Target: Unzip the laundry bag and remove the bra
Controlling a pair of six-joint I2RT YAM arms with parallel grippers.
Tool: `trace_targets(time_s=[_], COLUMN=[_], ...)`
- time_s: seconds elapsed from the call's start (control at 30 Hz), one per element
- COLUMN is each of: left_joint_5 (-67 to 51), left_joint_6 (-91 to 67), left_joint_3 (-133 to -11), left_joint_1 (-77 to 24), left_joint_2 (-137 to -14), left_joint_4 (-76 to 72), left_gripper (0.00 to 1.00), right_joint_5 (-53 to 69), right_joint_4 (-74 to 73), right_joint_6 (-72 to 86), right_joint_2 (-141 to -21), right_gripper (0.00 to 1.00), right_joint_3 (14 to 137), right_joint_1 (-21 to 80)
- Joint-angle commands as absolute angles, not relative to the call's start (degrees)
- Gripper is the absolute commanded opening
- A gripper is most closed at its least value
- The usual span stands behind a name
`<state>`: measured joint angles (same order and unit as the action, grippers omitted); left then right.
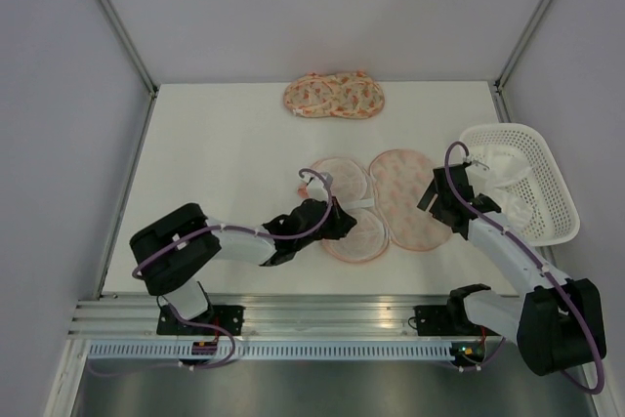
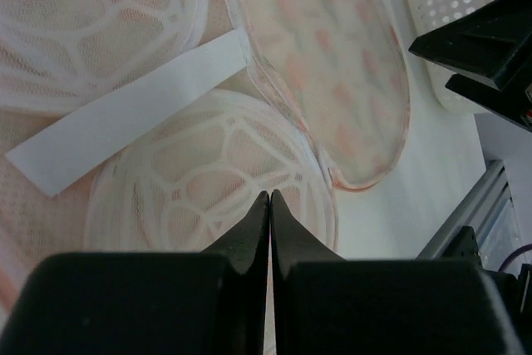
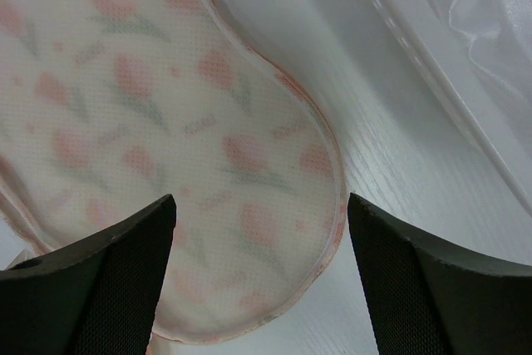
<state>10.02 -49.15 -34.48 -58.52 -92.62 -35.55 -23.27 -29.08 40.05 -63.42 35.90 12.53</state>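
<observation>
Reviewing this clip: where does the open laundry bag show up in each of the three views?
Top external: the laundry bag lies open at the centre of the table.
Left wrist: it fills most of the frame, with the mesh cups on the left and the printed flap at upper right.
Right wrist: only the printed flap shows, covering the left and centre.
Shared landmark: the flap's pink trim against the white table.

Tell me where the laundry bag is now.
Top view: the laundry bag lies opened flat at the table's middle, left gripper over its near-left lobe, right gripper at its right edge beside the basket.
</observation>
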Motion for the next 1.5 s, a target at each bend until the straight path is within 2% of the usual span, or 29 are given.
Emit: trace_targets(time_s=[0.0,0.13,0.3,0.63,0.8,1.03,1.17,1.27,1.37,1.47], left_joint_5=[9.0,17.7,25.5,28.3,29.3,28.5,27.1,26.5,25.9,24.5], left_joint_6=[-44.2,-45.3,-50.3,-61.4,-64.4,-68.1,-65.8,-63.6,-62.1,-61.9], left_joint_3=[-39.7,-45.9,-45.5,-33.8,-32.0,-28.1,-27.6,-27.3,-27.2,-27.2], left_joint_1=[-57.2,-56.7,-55.1,-54.6,-54.6,-54.8,-55.4,-55.4,-55.4,-55.4], left_joint_2=[-96.2,-99.6,-99.4,-94.9,-91.3,-78.5,-68.8,-64.7,-62.7,-59.4], left_joint_4=[-34.6,-20.1,-7.8,-6.1,-4.0,-0.6,-1.7,-3.5,-3.7,-2.4], left_gripper=[0.02,0.02,0.02,0.02,0.02,0.02,0.23,0.51,0.59,0.60], right_joint_5=[-23.0,-23.1,-22.2,-17.2,-13.0,-8.6,-8.8,-10.3,-12.3,-14.5], right_joint_4=[-27.9,-27.6,-26.6,-23.0,-21.6,-20.0,-20.5,-21.9,-23.6,-25.2], right_joint_6=[39.6,39.4,39.0,37.2,35.9,35.8,36.5,37.4,38.3,38.8], right_joint_2=[-62.5,-62.8,-64.0,-67.1,-68.4,-68.9,-67.9,-66.5,-65.1,-64.4], right_gripper=[0.88,0.89,0.89,0.86,0.83,0.75,0.75,0.74,0.74,0.73], right_joint_3=[35.3,35.2,34.9,33.4,32.9,31.2,31.3,31.6,31.7,31.3], right_joint_1=[12.7,12.7,12.6,12.6,12.8,15.3,18.4,20.6,22.0,22.5])
